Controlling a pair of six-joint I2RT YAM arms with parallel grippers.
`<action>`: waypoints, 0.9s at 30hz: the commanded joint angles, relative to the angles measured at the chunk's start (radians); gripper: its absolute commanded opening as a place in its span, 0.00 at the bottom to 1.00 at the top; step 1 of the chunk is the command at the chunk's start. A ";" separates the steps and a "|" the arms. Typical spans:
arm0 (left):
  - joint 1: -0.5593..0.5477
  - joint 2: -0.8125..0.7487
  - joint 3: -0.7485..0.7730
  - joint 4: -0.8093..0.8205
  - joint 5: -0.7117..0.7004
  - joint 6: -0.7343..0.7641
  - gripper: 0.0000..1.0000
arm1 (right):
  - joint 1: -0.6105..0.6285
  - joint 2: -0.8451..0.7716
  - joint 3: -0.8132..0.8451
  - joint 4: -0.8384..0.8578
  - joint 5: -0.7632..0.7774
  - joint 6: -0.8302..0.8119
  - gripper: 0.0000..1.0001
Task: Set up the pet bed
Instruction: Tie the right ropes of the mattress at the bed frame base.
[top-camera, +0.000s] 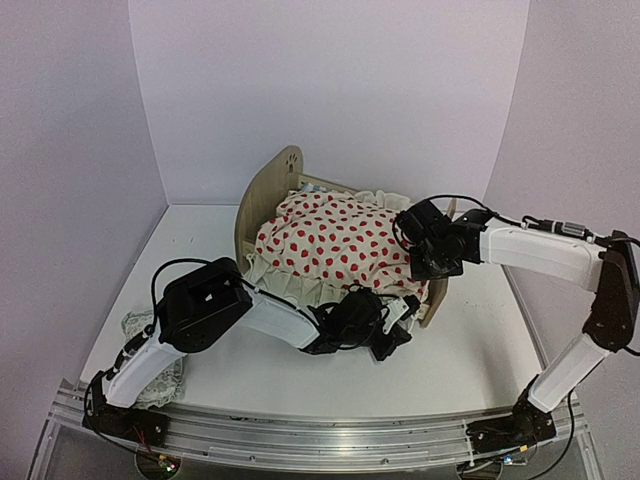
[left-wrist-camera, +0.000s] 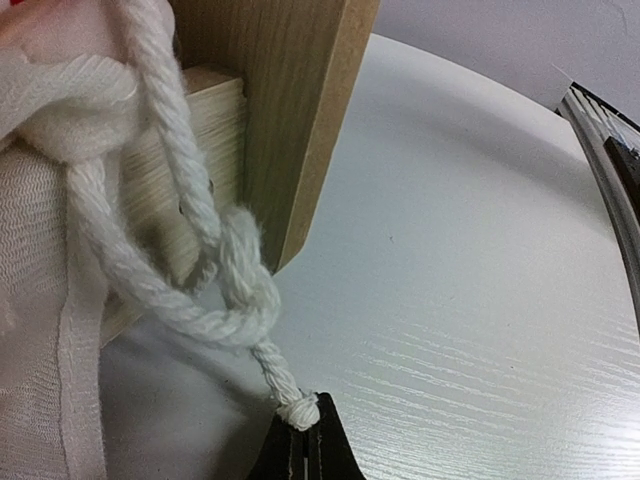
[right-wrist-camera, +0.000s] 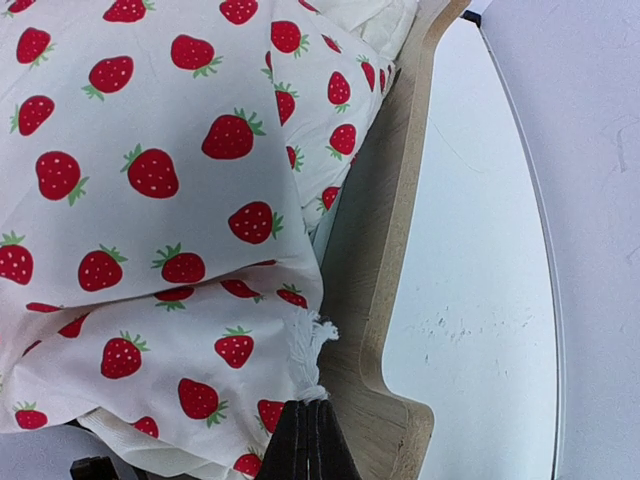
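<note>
The pet bed (top-camera: 268, 188), a light plywood frame with a paw-print headboard, stands mid-table. A cream blanket with red strawberries (top-camera: 335, 240) is heaped over it and hides most of the mattress. My left gripper (top-camera: 397, 338) is at the bed's near right corner. In the left wrist view this gripper (left-wrist-camera: 305, 425) is shut on the knotted end of a white cord (left-wrist-camera: 215, 300) hanging from the blanket beside the wooden frame (left-wrist-camera: 300, 120). My right gripper (right-wrist-camera: 315, 408) is shut on a white tassel (right-wrist-camera: 308, 345) at the blanket's edge (right-wrist-camera: 150, 200), over the footboard (right-wrist-camera: 385, 270).
A small pale patterned pillow (top-camera: 138, 325) lies on the table at the near left, partly under the left arm. White walls close in the back and both sides. A metal rail (top-camera: 320, 430) runs along the near edge.
</note>
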 joint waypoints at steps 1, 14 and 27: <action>-0.003 0.033 0.039 -0.148 -0.061 -0.041 0.00 | -0.020 0.041 0.067 0.006 0.022 -0.028 0.00; -0.020 -0.076 -0.041 -0.285 -0.161 -0.071 0.00 | -0.052 0.086 0.105 0.013 0.008 -0.066 0.00; -0.052 -0.127 -0.112 -0.377 -0.247 -0.135 0.00 | -0.062 0.102 0.105 0.021 0.007 -0.060 0.00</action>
